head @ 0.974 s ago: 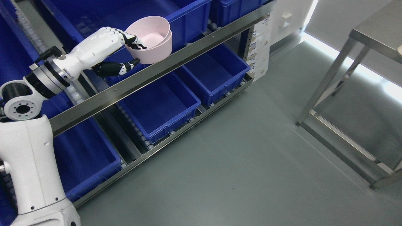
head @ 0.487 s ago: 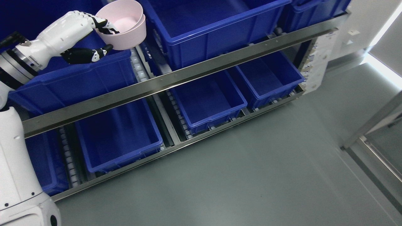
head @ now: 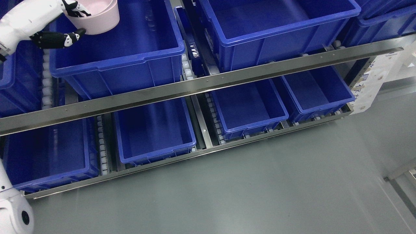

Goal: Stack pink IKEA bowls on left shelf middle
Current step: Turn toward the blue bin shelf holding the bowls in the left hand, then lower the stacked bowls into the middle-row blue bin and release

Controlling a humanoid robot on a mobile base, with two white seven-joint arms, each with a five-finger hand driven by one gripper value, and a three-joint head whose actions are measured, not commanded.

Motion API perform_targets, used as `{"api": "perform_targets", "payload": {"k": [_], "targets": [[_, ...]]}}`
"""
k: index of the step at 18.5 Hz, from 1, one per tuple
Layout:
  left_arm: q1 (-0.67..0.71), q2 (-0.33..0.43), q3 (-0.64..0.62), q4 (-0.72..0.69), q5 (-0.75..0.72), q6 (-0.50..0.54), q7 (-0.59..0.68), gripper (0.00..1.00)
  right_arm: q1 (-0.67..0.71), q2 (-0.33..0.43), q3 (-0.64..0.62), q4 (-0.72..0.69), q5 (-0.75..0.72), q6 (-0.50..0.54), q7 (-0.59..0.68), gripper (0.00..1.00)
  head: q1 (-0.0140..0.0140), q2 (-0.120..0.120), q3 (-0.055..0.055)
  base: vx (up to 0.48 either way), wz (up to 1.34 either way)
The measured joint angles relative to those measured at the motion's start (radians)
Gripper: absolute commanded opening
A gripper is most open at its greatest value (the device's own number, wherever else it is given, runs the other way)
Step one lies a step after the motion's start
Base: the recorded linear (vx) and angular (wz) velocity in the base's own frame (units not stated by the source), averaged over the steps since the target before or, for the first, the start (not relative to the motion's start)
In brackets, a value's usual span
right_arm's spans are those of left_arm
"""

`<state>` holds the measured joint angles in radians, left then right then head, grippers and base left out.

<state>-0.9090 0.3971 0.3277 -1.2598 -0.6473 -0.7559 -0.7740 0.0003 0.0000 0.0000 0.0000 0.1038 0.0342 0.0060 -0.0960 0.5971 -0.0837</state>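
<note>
left hand (head: 48,22) grips pink bowls (head: 97,18) (above bin (head: 130,61)).

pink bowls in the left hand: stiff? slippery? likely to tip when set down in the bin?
The pink bowls look like rigid, smooth moulded plastic, so probably stiff, light and a bit slippery. The left robot hand pinches only the rim, so they may swing or slip. Over the blue bin, they could tip if released tilted.

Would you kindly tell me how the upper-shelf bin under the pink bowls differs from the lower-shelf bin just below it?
The upper bin looks larger and deeper; the lower bin looks smaller and shallower. The left robot hand holds pink bowls over the upper bin; nothing hovers above the lower bin. Both are blue and look empty.
</note>
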Motion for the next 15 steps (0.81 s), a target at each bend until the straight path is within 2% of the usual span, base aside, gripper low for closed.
{"api": "perform_targets", "payload": {"k": [3, 8, 15], "targets": [[-0.073, 0.019, -0.077, 0.095, -0.056, -0.003, 0.081, 0.03, 0.0, 0.0, 0.0, 0.0, -0.044, -0.001, 0.0, 1.0, 0.0, 0.0, 0.0, 0.024, 0.15], [-0.14, 0.029, -0.214, 0.234, -0.11, 0.07, 0.163, 0.03, 0.0, 0.0, 0.0, 0.0, -0.082, -0.004, 0.0, 1.0, 0.0, 0.0, 0.0, 0.056, 0.24], [-0.202, 0.033, -0.33, 0.388, -0.132, 0.099, 0.201, 0.04, 0.0, 0.0, 0.0, 0.0, -0.098, -0.001, 0.0, 1.0, 0.0, 0.0, 0.0, 0.048, 0.12]]}}
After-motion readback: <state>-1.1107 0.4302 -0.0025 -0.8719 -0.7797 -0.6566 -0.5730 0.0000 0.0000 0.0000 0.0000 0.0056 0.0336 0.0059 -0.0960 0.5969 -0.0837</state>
